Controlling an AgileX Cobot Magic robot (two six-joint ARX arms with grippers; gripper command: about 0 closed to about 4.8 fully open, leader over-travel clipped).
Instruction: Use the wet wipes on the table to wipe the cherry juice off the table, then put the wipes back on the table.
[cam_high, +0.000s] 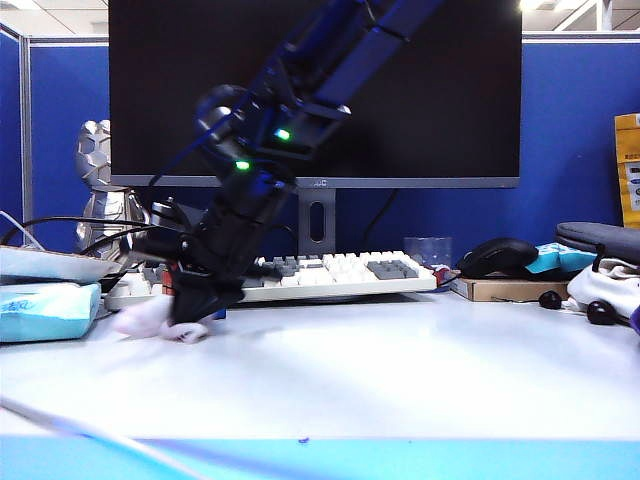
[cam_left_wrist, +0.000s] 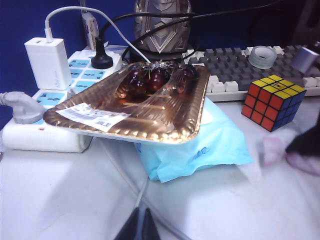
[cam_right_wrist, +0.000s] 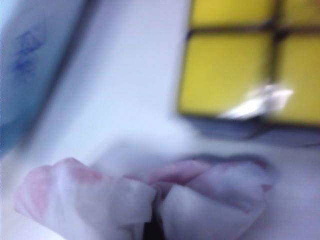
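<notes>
Right arm (cam_high: 300, 110) slanting down across to the left, fingers (cam_high: 190, 318) closed, left fingers (cam_left_wrist: 140, 227) together

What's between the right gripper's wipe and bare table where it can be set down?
Nothing visible. The right gripper, shut on the wet wipes, has the wad down at the table. The Rubik's cube and blue packet flank it; open tabletop lies toward the front.
</notes>
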